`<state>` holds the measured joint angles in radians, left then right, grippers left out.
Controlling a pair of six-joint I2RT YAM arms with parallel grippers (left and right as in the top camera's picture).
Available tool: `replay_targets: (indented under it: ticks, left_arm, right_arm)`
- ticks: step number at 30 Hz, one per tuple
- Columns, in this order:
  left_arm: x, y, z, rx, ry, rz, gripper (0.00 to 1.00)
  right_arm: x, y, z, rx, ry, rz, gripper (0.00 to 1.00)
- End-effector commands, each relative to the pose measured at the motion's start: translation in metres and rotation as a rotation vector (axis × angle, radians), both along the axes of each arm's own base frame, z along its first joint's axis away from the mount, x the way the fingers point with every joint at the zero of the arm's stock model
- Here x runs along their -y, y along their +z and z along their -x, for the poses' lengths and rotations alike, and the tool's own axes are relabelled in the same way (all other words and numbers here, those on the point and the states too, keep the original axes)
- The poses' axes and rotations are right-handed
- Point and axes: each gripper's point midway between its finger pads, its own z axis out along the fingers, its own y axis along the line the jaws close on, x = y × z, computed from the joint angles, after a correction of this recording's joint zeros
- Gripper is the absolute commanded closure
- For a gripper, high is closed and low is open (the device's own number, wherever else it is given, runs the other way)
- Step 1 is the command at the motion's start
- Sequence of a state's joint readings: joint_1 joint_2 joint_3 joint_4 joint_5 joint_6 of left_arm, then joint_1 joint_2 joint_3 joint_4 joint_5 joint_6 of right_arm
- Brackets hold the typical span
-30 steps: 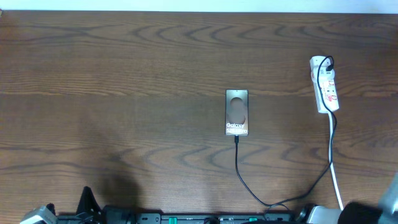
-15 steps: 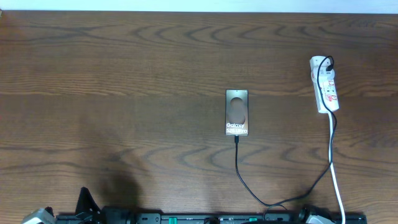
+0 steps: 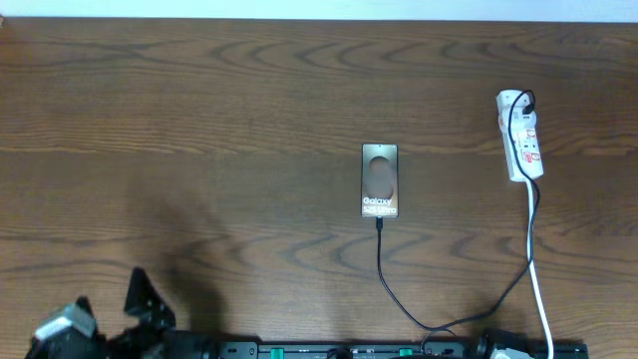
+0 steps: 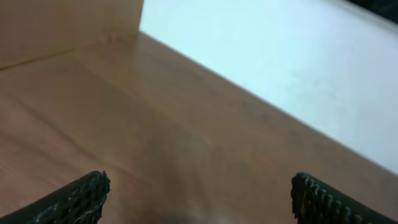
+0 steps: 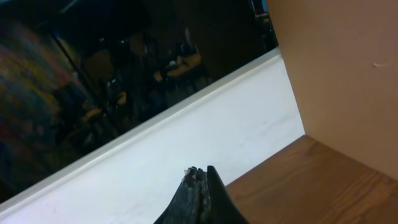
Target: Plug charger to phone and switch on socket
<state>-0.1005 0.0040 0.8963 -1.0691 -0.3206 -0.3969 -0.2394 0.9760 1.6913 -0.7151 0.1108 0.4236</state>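
Note:
The phone (image 3: 379, 180) lies face up mid-table, its Galaxy lettering at the near end. The charger (image 3: 382, 267), a thin black cable, meets the phone's near edge, loops toward the table's front and runs up to a black plug (image 3: 523, 100) seated in the far end of the white socket (image 3: 521, 140) at the right. My left gripper (image 4: 199, 198) is open with only bare wood between its fingers (image 4: 79, 198); the left arm (image 3: 100, 334) shows at the bottom left corner, far from the phone. My right gripper (image 5: 200, 177) is shut on nothing, pointing at a white wall.
The socket's white lead (image 3: 539, 294) runs off the table's front edge beside the charger. A black rail (image 3: 349, 350) lines the front edge. A white wall (image 4: 292, 68) and a wooden side panel (image 5: 348, 68) border the table.
The right arm has withdrawn from the overhead view's bottom right corner. The left arm has come slightly further in at the bottom left. Phone, charger and socket have not moved.

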Motion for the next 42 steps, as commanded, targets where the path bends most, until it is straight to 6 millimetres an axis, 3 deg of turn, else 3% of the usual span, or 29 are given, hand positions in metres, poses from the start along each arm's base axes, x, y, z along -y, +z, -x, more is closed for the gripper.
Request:
replay_targets:
  ticks: [1, 8, 12, 19, 32, 42]
  left_arm:
    - [0.002, -0.021, -0.029, -0.014, 0.012, 0.005, 0.05]
    - [0.006, -0.027, -0.070, 0.082, 0.007, 0.016, 0.05]
    - [0.018, -0.053, -0.093, 0.071, -0.052, 0.028, 0.05]
    - [0.035, -0.077, -0.125, 0.136, -0.134, 0.049, 0.05]
    - [0.039, -0.125, -0.145, 0.134, -0.147, 0.052, 0.05]
    - [0.040, -0.137, -0.149, 0.138, -0.148, 0.052, 0.05]
  right_arm:
    - [-0.002, -0.005, -0.003, -0.018, 0.013, 0.013, 0.99]
    - [-0.010, -0.006, -0.003, -0.016, 0.044, 0.013, 0.97]
    - [-0.010, -0.007, -0.004, -0.017, 0.044, 0.013, 0.95]
    - [-0.011, -0.007, -0.003, -0.017, 0.044, 0.013, 0.94]
    - [-0.016, 0.000, 0.022, 0.042, 0.044, 0.027, 0.92]
    - [-0.017, 0.004, 0.030, 0.064, 0.045, 0.020, 0.90]
